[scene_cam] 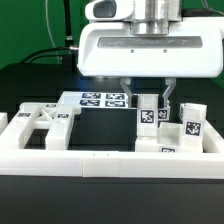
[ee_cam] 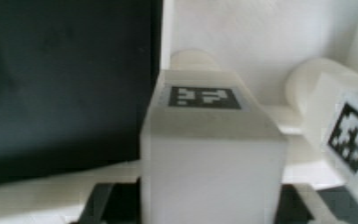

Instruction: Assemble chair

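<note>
Gripper (scene_cam: 147, 100) straddles an upright tagged bar (scene_cam: 148, 122), centre-right of the exterior frame. The jaws clamp it. Cut-out panel (scene_cam: 40, 125) lies lower left.

The light was bright and seemed to come from above. The white parts (scene_cam: 190, 122) shone against the black table (scene_cam: 100, 130), and it was dark behind them. Shadows were soft and small. The exterior view was a little fuzzy. The wrist view was much blurrier: the close block (ee_cam: 202, 150) and its tag (ee_cam: 206, 96) looked smudged.
</note>
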Tool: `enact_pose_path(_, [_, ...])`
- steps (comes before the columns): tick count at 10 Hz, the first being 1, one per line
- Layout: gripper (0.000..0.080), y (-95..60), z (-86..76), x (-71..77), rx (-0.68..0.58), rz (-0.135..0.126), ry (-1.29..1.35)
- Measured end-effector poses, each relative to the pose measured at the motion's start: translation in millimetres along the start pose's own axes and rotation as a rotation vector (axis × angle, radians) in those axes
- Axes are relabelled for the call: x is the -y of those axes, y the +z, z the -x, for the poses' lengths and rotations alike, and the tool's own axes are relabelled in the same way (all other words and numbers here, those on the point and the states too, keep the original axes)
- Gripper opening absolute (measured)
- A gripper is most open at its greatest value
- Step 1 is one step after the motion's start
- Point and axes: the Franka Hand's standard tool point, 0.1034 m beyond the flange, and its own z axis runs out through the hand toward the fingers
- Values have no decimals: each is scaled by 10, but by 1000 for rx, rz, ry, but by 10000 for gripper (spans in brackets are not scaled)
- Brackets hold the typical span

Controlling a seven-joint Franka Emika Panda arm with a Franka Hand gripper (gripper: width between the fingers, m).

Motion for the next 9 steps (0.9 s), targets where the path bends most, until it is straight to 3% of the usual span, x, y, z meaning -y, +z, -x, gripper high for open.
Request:
enact_pose_path(3, [287, 15, 14, 62, 6, -16, 323])
enact_pose_path(9, [287, 37, -20, 99, 32, -15, 895])
